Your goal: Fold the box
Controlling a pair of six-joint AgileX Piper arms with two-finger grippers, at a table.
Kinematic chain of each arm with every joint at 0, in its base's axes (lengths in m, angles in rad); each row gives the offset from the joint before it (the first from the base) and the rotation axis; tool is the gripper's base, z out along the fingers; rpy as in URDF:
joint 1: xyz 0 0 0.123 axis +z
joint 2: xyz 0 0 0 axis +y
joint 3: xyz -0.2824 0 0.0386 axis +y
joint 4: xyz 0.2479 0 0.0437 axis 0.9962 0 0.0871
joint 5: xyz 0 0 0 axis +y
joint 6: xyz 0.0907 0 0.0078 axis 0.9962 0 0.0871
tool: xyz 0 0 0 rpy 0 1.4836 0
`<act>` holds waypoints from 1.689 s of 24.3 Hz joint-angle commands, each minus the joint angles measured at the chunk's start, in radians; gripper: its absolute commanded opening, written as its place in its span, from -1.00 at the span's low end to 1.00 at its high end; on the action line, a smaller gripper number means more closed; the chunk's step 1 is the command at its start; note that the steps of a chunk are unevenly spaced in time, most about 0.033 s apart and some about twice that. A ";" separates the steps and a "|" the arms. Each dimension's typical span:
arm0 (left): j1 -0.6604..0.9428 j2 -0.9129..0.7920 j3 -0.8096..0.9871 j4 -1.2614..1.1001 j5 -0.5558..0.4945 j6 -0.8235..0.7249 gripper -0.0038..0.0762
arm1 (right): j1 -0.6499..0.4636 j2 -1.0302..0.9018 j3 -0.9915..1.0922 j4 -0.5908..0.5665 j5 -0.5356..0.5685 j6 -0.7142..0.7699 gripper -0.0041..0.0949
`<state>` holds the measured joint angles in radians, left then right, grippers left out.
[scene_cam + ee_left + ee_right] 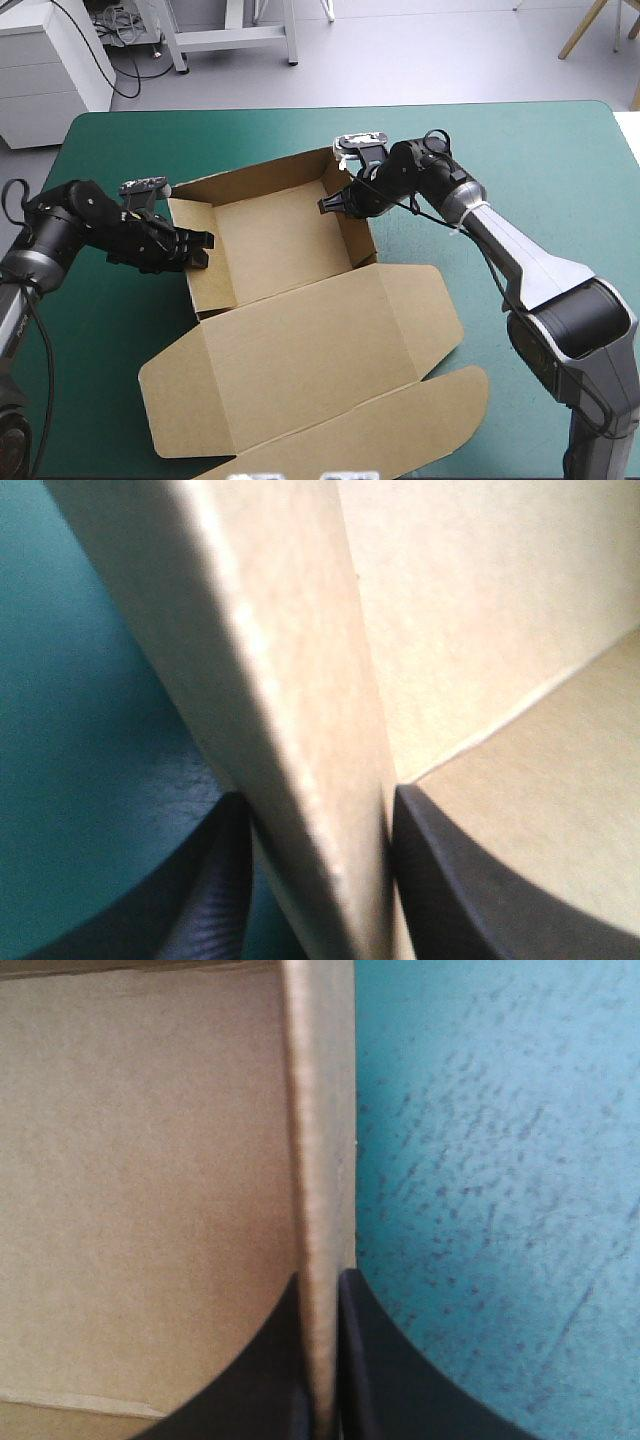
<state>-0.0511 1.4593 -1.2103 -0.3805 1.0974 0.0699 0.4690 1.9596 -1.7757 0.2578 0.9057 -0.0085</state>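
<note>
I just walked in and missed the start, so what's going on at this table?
Two robot arms are folding a brown box on the teal-green table. The box stands as an open tray with its walls raised, and the lid lies flat toward the near edge. The left claw is closing on the left wall and the right claw pinches the right wall, each with one finger inside the tray and one outside.
</note>
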 commanded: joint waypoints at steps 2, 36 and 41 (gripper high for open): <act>-0.099 -0.035 -0.028 0.181 -0.126 -0.277 -0.37 | 0.010 -0.063 -0.028 0.093 0.003 0.038 -0.95; -0.357 0.503 -0.682 0.346 0.194 -0.129 0.22 | 0.010 -0.087 -0.023 -0.394 0.299 0.325 0.28; -0.357 0.493 -0.797 0.348 0.196 -0.110 0.51 | 0.010 -0.099 -0.137 -0.423 0.299 0.278 0.27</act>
<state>-0.4045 2.0187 -1.9287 -0.0200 1.2364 -0.0418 0.4806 1.9302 -1.8325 -0.1291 1.2271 0.2908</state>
